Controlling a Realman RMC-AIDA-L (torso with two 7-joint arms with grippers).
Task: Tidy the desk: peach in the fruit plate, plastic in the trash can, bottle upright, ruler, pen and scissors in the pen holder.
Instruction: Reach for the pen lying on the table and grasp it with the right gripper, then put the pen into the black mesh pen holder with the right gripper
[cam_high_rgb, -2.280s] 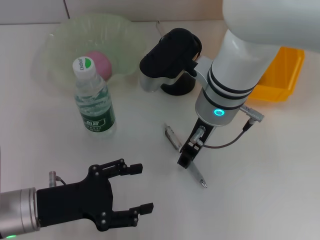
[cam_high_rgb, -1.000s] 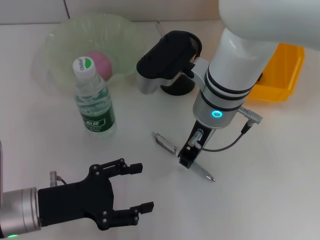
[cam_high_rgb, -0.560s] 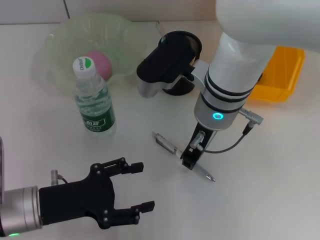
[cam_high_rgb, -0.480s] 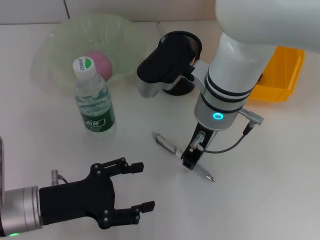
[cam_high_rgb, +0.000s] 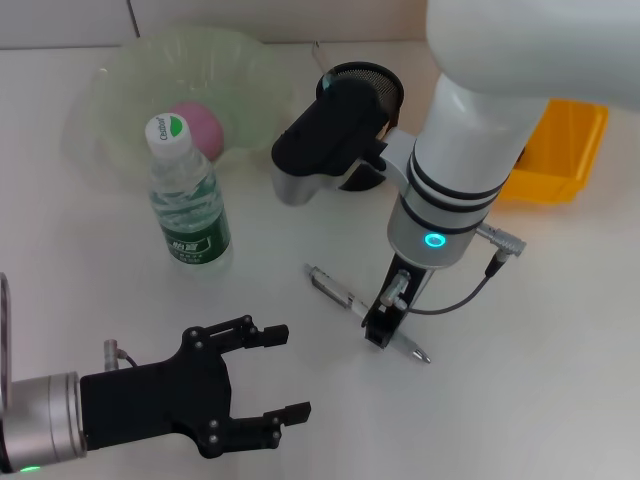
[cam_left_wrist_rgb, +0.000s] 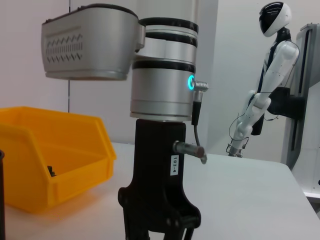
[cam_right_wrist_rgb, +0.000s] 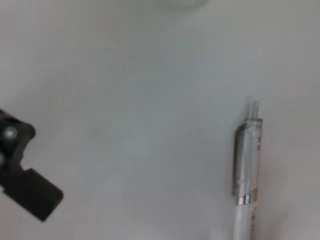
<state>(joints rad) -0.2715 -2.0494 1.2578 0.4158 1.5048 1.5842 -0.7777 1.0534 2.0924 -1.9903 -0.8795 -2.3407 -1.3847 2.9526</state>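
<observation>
Pen (cam_high_rgb: 366, 311) lies flat on the desk under my right gripper (cam_high_rgb: 381, 329), grip unreadable from here; a shallow pinch could roll it away, left gripper (cam_high_rgb: 268, 383) splayed open nearby.

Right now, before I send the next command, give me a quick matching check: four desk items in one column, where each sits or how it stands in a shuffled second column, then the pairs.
Items
1. peach
2. bottle
3. pen
4. left gripper

States
A. lying flat on the table, under the right gripper
B. open, hovering at the near edge
C. in the green fruit plate
D. standing upright, cap on

Pairs: 1-C, 2-D, 3-A, 4-B
</observation>
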